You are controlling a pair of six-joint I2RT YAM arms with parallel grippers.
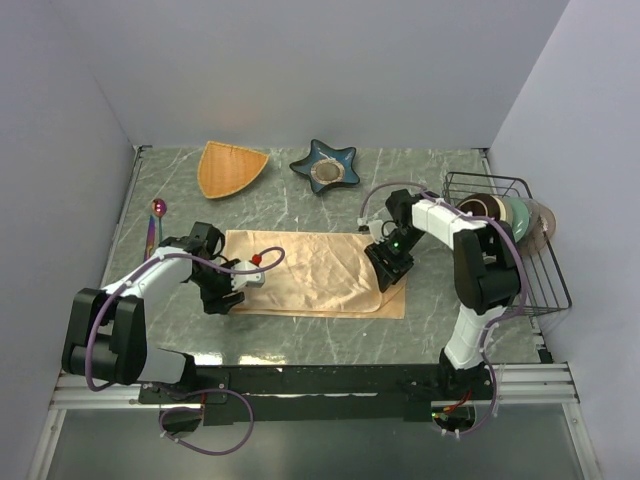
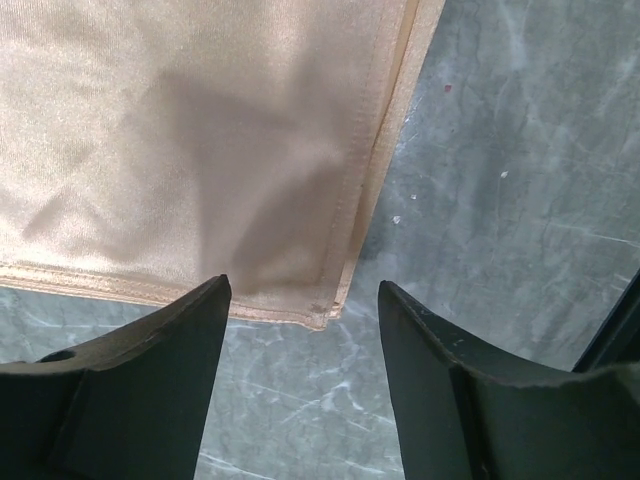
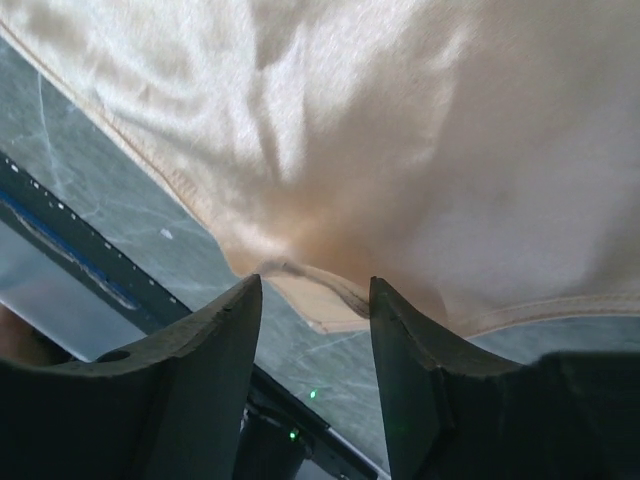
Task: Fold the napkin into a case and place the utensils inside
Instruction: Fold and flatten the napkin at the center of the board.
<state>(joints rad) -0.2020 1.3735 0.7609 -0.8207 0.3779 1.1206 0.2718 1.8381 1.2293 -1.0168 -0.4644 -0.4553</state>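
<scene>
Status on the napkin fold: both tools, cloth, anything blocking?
Left tool open over a napkin corner. Right tool open at the opposite end's corner. Spoon lies outside, left of it. Nothing blocking.

Grey marble-pattern table (image 1: 440, 300). Orange fan-shaped dish (image 1: 230, 168) at far edge, left of centre. Dark blue star-shaped dish (image 1: 325, 167) near it, to its right, pale round centre. Black wire basket (image 1: 545, 272) at right edge, with bowls (image 1: 500, 210) stacked inside, tipped on sides.
</scene>
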